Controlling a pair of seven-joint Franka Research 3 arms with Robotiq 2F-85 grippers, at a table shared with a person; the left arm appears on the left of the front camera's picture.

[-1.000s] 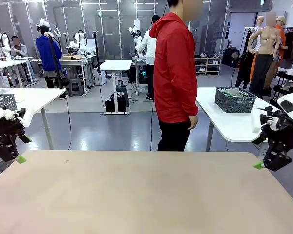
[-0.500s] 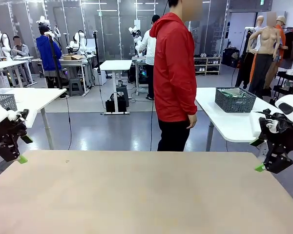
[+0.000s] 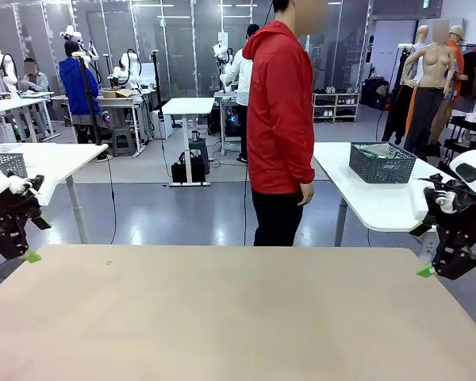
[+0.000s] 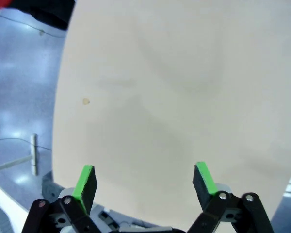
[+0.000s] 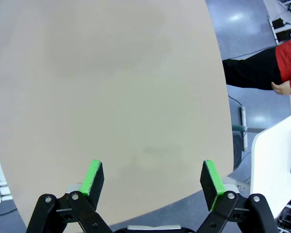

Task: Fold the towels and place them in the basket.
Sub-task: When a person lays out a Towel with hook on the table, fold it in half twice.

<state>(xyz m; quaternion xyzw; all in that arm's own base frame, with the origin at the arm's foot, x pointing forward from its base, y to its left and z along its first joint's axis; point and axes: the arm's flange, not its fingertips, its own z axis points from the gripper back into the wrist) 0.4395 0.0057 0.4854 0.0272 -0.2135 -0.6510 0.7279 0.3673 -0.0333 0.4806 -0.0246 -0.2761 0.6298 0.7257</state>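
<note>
Scene: a person in a red jacket stands side-on at the far edge of the beige wooden tabletop
Left: the left gripper hangs over the table's left edge, jaws spread wide, nothing between the green pads
Right: the right gripper is likewise released and unladen, at the right edge
Container: the dark grey wire-mesh basket sits on a white side table beyond, well apart from both arms; its contents are too small to tell
Cloth: the towels are not yet laid on the tabletop
Handling: terry cloth is likely light, soft and limp, sagging when lifted; best pinched at two corners of one edge, one per gripper
</note>
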